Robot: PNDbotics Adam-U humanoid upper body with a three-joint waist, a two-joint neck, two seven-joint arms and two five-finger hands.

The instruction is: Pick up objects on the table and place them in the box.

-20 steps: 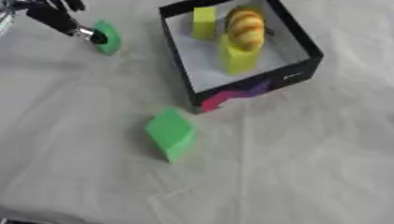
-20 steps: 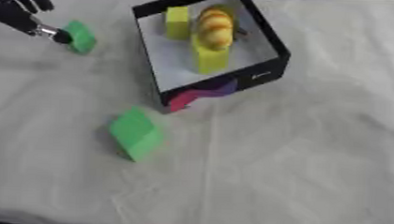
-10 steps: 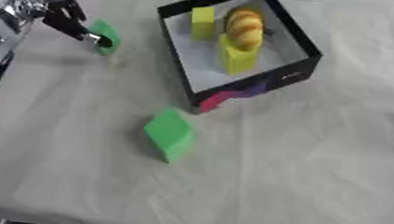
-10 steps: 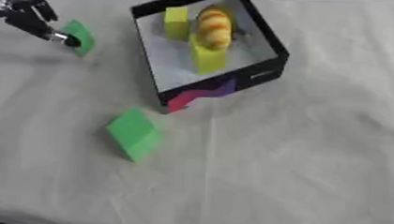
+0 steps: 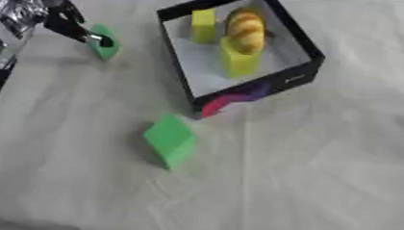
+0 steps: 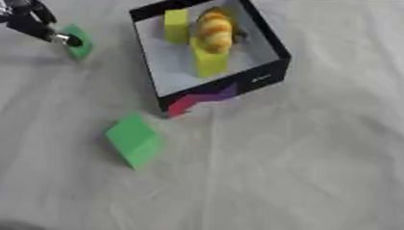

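A black box [image 5: 301,68] with a white floor stands at the upper middle. Inside it are two yellow blocks [image 5: 238,62] and a yellow-orange rounded item [image 5: 246,30]. A green block [image 5: 169,140] lies on the cloth below the box's near corner. At the upper left, a smaller green block [image 5: 104,41] sits on the cloth, and my left hand [image 5: 61,18] reaches to it from the left with curled fingers and a fingertip in front of its middle. Whether it is pinched I cannot tell. My right hand shows in neither view.
A grey wrinkled cloth [image 5: 304,168] covers the whole table. The box's near corner shows a pink and purple pattern [image 5: 231,99]. My left forearm [image 5: 10,23], silver and black, fills the upper left corner.
My left hand has dropped slightly and closed in on the small green block. The camera has shifted a little, so the whole scene sits lower in the picture.
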